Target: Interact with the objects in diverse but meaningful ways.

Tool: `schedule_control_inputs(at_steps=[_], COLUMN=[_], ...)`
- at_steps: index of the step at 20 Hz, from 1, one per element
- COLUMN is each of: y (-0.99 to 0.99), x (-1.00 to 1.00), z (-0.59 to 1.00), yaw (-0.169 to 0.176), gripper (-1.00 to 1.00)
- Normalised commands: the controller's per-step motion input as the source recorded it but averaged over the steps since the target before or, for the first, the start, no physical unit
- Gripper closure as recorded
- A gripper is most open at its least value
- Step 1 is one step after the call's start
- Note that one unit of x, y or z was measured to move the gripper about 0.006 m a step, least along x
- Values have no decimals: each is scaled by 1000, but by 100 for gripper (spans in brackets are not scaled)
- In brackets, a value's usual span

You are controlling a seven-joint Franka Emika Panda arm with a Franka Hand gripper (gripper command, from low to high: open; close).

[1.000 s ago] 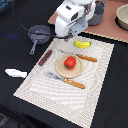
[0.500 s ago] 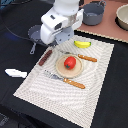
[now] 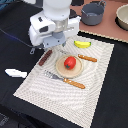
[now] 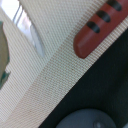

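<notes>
Hovering low, the gripper (image 3: 51, 44) hangs above the sausage stick (image 3: 45, 58).

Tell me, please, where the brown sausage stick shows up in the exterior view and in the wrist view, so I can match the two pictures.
Exterior view: the sausage stick lies on the woven placemat, toward the exterior view's left of the plate holding the tomato, just below the arm's white head.
Wrist view: the sausage stick fills one corner, close up, dark stripes showing.
Shared landmark: the placemat's edge against the dark table, running beside the stick.
</notes>
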Motion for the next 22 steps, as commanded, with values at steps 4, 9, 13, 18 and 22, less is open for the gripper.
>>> schedule_control_inputs(at_steps=[4, 9, 13, 18, 22], y=[-169, -133, -102, 8, 0], x=[-529, -443, -544, -365, -309], z=[-142, -181, -272, -209, -254], yaw=[-108, -117, -131, -163, -102], gripper=[-100, -100, -100, -100, -100])
